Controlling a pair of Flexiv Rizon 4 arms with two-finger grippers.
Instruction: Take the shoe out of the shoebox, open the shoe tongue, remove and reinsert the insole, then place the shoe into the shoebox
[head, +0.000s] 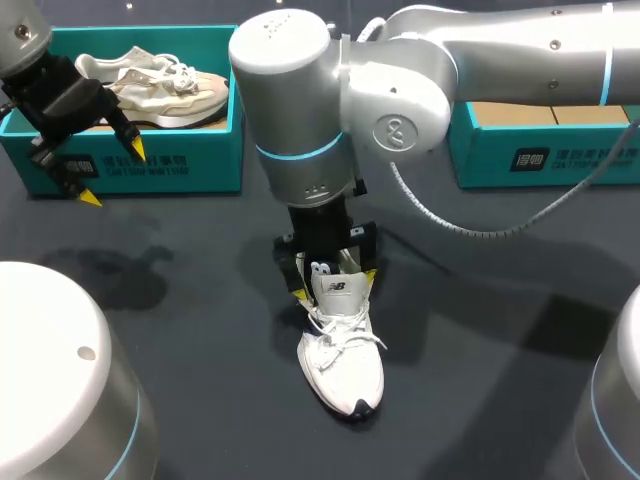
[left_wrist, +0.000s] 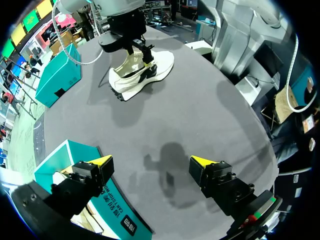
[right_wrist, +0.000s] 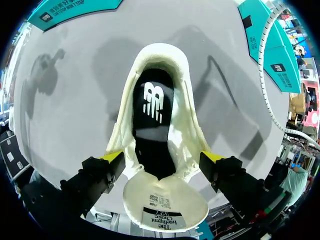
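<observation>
Right gripper (head: 335, 285) tight on the white shoe (head: 342, 365) at its collar; left gripper (head: 112, 172) spread wide, empty, by the shoebox (head: 200, 160)

White shoe (head: 342, 365) upright on its sole on the dark table (head: 200, 300), toe pointing away from the boxes, tongue (right_wrist: 165, 202) lifted clear of the opening, dark insole (right_wrist: 152, 107) seated inside, teal shoebox (head: 150, 160) well apart at far left, containing a beige shoe (head: 165, 88).
</observation>
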